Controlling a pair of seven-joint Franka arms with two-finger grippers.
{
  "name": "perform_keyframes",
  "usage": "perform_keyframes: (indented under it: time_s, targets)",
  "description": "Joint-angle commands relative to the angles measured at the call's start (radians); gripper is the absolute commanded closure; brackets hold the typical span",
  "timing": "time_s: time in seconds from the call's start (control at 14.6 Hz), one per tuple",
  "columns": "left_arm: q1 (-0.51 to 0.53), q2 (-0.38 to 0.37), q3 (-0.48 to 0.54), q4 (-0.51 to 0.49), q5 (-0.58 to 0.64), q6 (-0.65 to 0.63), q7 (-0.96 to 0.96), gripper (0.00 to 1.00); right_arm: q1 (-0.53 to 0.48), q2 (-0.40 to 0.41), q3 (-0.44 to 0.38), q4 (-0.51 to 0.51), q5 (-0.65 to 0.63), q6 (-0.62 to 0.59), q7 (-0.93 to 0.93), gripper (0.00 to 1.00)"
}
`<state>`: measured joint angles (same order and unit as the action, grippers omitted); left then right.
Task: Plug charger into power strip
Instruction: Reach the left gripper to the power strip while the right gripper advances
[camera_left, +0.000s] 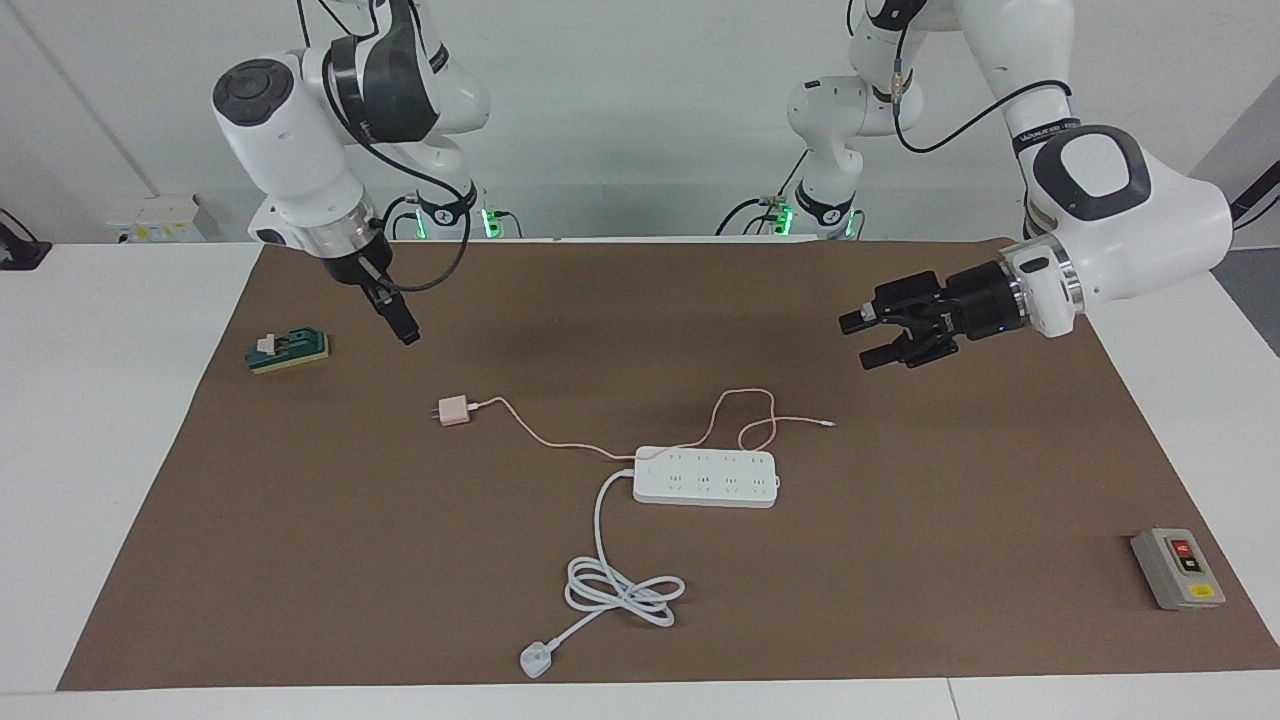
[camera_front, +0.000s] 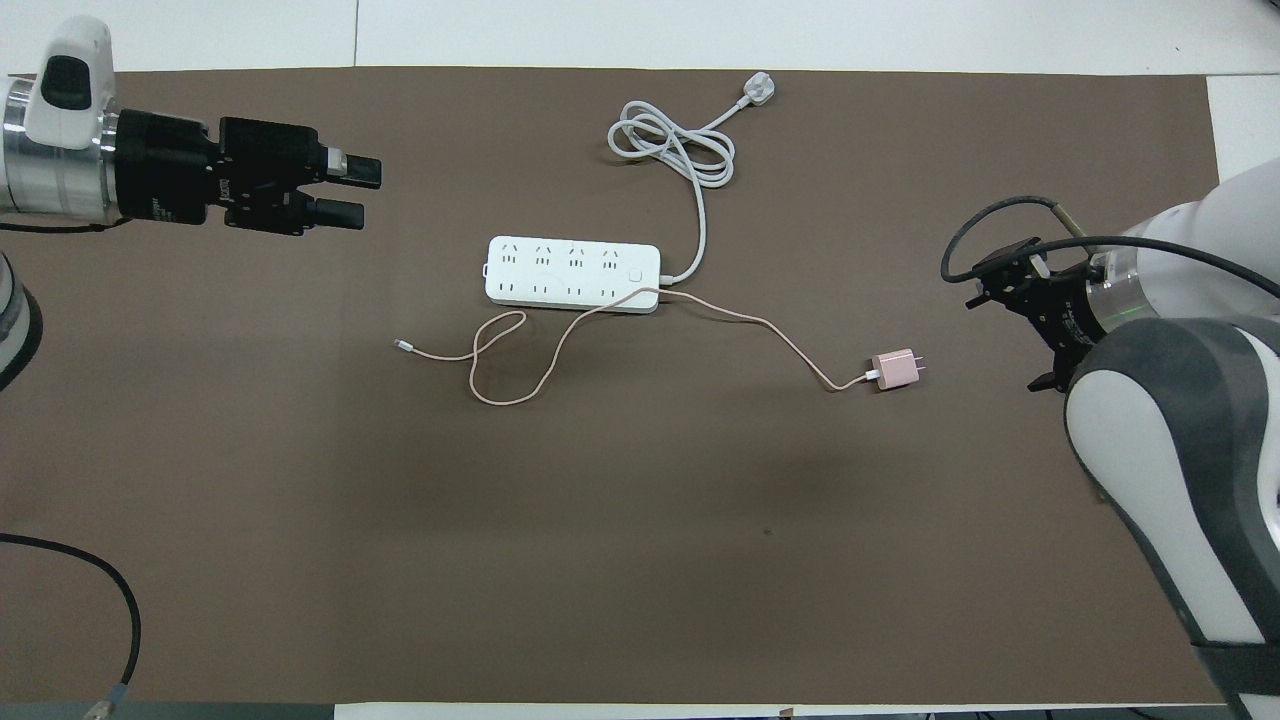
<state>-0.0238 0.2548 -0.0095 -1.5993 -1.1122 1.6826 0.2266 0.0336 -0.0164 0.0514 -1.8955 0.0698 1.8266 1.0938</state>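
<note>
Hovering left gripper (camera_left: 866, 341), right gripper (camera_left: 405, 330), both agape

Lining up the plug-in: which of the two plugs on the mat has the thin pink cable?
The charger, the small pink cube nearer the robots; the white plug has the thick white cord.

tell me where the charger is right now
The charger lies flat on the brown mat, toward the right arm's end, nearer the robots than the power strip, untouched by either gripper.
</note>
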Motion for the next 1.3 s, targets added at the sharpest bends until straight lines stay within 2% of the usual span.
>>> perform_keyframes:
  time_s: [0.0,0.27,0.41,0.69,0.82,1.03,1.24]
  targets:
    - [-0.024,-0.016,0.011,-0.100,-0.131,0.037,0.121,0.00,-0.004,0.015,0.004,-0.019,0.024,0.028,0.116,0.00]
    - [-0.054,-0.040,0.014,-0.283,-0.319,0.045,0.333,0.00,-0.014,0.026,0.002,-0.077,0.093,0.143,0.254,0.00]
    - [-0.057,-0.052,0.014,-0.341,-0.353,0.039,0.376,0.00,-0.015,0.024,0.002,-0.137,0.093,0.245,0.253,0.00]
    - [-0.105,-0.072,0.016,-0.464,-0.461,0.029,0.447,0.00,-0.070,0.041,0.002,-0.178,0.110,0.286,0.195,0.00]
    - [-0.111,-0.078,0.017,-0.514,-0.492,0.029,0.487,0.00,-0.096,0.055,0.002,-0.191,0.189,0.304,0.154,0.00]
    - [-0.110,-0.081,0.017,-0.579,-0.498,0.020,0.549,0.00,-0.164,0.075,0.001,-0.266,0.474,0.368,-0.119,0.00]
    - [-0.113,-0.072,0.016,-0.597,-0.541,0.005,0.565,0.00,-0.176,0.104,0.001,-0.269,0.541,0.369,-0.184,0.00]
